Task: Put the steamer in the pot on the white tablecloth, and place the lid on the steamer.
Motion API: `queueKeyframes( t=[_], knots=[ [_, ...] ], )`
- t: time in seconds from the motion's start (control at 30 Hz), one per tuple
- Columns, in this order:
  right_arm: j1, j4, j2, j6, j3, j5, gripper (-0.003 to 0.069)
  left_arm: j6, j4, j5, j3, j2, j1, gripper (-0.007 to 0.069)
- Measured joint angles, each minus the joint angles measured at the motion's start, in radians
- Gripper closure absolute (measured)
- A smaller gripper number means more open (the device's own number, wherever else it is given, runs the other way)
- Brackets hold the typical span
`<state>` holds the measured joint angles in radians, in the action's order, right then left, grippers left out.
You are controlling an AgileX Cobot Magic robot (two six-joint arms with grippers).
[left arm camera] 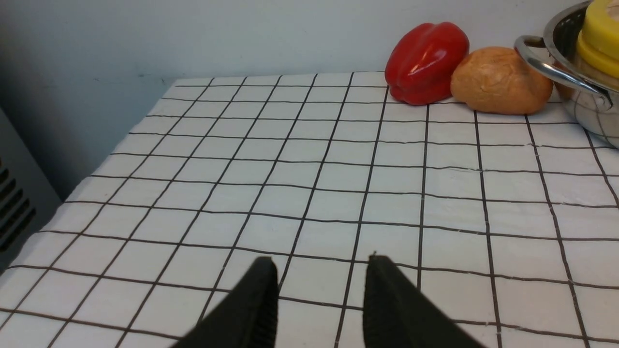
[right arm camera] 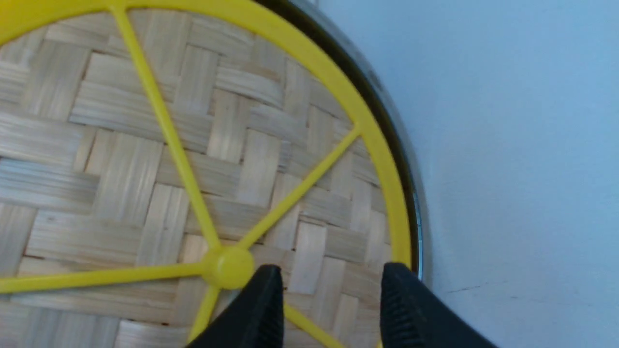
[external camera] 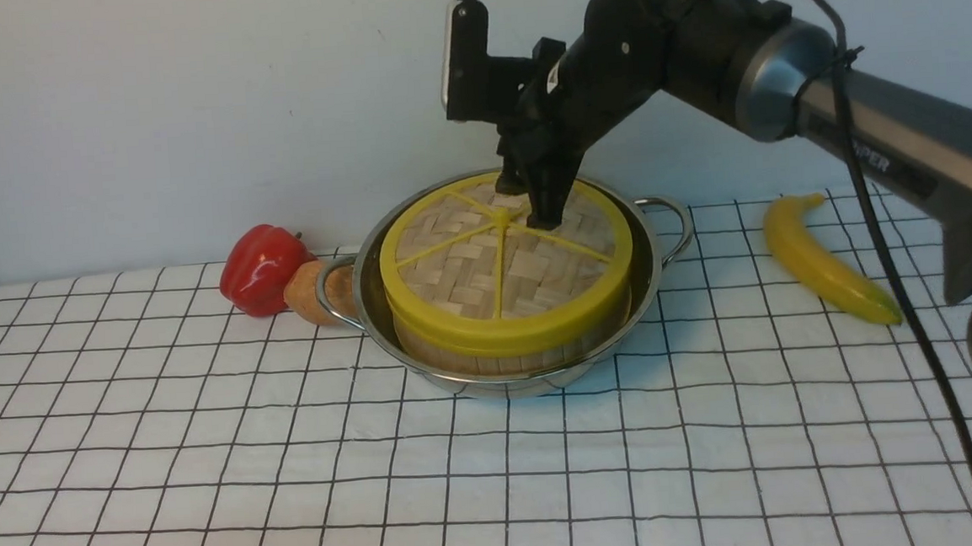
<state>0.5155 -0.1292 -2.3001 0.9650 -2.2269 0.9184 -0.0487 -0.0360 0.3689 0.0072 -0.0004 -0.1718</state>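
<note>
The pot [external camera: 370, 310] stands on the white tablecloth [external camera: 297, 487] at the middle back. The steamer [external camera: 491, 359] sits inside it, and only its bamboo side wall shows. The lid [external camera: 506, 259] lies flat on top of the steamer and hides its contents. My right gripper [external camera: 528, 204] is open just over the lid's far half. In the right wrist view [right arm camera: 331, 275] the jaws straddle weave and a yellow spoke between the centre knob [right arm camera: 228, 267] and the yellow rim, holding nothing. My left gripper [left arm camera: 321, 266] is open and empty, low over the cloth, far left of the pot [left arm camera: 587, 111].
A red bell pepper [external camera: 262, 270] and a brown bread roll [external camera: 318, 293] lie against the pot's left handle. A banana [external camera: 823, 261] lies right of the pot. A pale wall stands close behind the pot. The right arm's cable hangs at the right edge.
</note>
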Motion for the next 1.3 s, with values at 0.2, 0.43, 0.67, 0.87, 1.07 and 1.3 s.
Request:
queueKeyframes(
  t=[0.2, 0.43, 0.67, 0.87, 1.07, 1.3],
  knots=[
    [0.0, 0.0, -0.013, 0.001, -0.001, 0.002, 0.0359, 0.0, 0.0, 0.0, 0.0, 0.0, 0.0, 0.0382],
    [0.0, -0.007, -0.051, 0.01, -0.001, -0.001, 0.0359, 0.0, 0.0, 0.0, 0.0, 0.0, 0.0, 0.0382],
    [-0.001, -0.004, -0.051, 0.01, -0.001, -0.004, 0.0359, 0.0, 0.0, 0.0, 0.0, 0.0, 0.0, 0.0382],
    [-0.003, 0.086, -0.03, -0.038, -0.001, -0.036, 0.0359, 0.0, 0.0, 0.0, 0.0, 0.0, 0.0, 0.0382],
    [-0.02, 0.118, 0.069, -0.094, -0.001, -0.029, 0.0359, 0.0, 0.0, 0.0, 0.0, 0.0, 0.0, 0.0382],
    [-0.048, 0.196, 0.129, -0.233, -0.002, -0.022, 0.0501, 0.0, 0.0, 0.0, 0.0, 0.0, 0.0, 0.0382]
  ],
)
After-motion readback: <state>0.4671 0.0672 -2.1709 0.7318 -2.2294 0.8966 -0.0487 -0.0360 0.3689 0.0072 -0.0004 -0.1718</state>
